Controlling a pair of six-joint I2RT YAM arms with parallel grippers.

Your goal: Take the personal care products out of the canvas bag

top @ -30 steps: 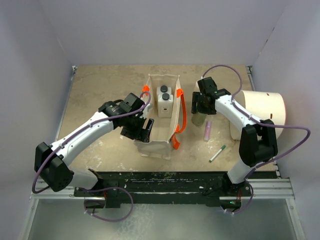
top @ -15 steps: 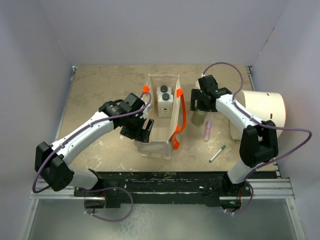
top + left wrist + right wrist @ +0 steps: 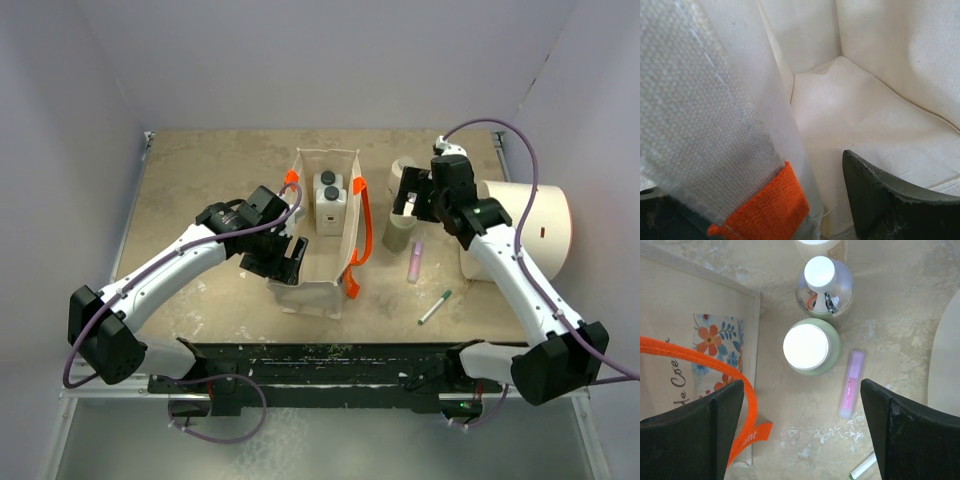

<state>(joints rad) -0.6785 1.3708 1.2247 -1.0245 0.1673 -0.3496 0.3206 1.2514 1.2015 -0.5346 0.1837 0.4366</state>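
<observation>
The canvas bag (image 3: 325, 270) stands open mid-table with orange handles. Two white bottles with black caps (image 3: 327, 190) stand inside at its far end. An olive-beige cylinder with a cream cap (image 3: 397, 235) stands on the table right of the bag, and also shows in the right wrist view (image 3: 807, 346). A white bottle with a pale cap (image 3: 824, 282) stands just beyond it. My right gripper (image 3: 802, 440) is open and empty, raised above them. My left gripper (image 3: 285, 255) is open and straddles the bag's left wall (image 3: 765, 125), with one finger (image 3: 890, 200) inside.
A small pink tube (image 3: 851, 384) and a green pen (image 3: 434, 307) lie right of the cylinder. A large white cylinder (image 3: 525, 230) lies at the far right. The bag's orange strap (image 3: 735, 375) hangs by my right gripper's left finger.
My right gripper has let go of the olive-beige cylinder and risen up and to the right; the cylinder stands on the table. The left arm has not moved.
</observation>
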